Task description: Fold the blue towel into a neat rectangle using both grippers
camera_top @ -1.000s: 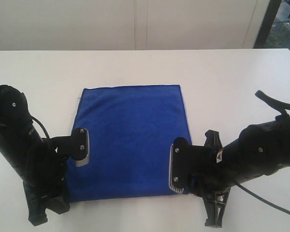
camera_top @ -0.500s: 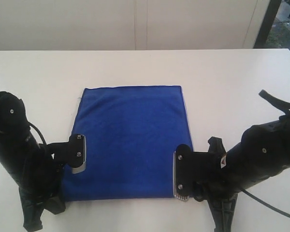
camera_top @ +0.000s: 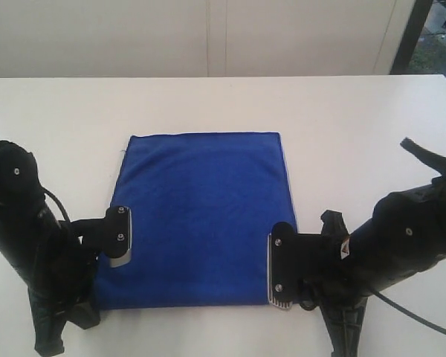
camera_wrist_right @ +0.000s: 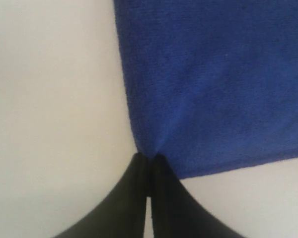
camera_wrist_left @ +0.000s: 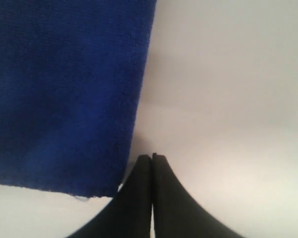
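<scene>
In exterior view, arms hide the blue towel's near corners.

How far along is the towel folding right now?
Done: the blue towel lies flat on the table as a tidy rectangle; its fold count is unclear. In hand: the right tool is shut on the edge near one corner, puckering the cloth; the left tool is shut beside the opposite edge. Left: probably lifting that end over for a fold.
</scene>
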You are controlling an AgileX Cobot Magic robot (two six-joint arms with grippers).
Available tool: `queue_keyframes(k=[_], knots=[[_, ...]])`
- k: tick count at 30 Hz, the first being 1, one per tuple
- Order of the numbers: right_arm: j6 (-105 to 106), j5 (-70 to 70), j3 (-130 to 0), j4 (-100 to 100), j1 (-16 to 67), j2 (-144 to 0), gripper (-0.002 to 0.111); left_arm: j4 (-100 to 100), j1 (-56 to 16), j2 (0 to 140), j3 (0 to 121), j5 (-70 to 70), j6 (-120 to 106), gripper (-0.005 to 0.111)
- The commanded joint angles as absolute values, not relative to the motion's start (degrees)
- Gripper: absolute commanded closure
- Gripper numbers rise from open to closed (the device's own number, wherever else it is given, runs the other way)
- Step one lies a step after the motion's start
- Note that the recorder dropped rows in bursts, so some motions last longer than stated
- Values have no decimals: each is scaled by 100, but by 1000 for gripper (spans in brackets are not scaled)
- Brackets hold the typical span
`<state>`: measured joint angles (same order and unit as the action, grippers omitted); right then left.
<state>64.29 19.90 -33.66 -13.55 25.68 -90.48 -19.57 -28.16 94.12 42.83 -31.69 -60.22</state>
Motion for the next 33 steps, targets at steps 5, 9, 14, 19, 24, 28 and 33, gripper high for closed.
queue_keyframes(k=[5,9,14,19,24,28,33], knots=[[6430,2225,-3326,-1308,2591,-8376,108,-1888,-2809,9001,4247,-3521,-6026,107],[6430,2225,-3326,-1308,2591,-8337,108,-1878,-2809,9001,4247,-3599,-6026,107],[6430,2250,-3326,-1308,2591,-8338,105,-1860,-2809,9001,4247,-3519,-6026,105],[6430,2259,-3326,-1308,2591,-8338,82,-1723,-2809,9001,4247,-3506,-6026,80],[6450,2187,-3326,-1297,2591,-8338,65,-1668,-2809,9001,4247,-3506,-6026,59],[6450,2020,-3326,-1297,2591,-8338,64,-1601,-2809,9001,4247,-3516,-6039,58],[6450,1999,-3326,-1297,2591,-8527,64,-1601,-2809,9001,4247,-3289,-6039,58]])
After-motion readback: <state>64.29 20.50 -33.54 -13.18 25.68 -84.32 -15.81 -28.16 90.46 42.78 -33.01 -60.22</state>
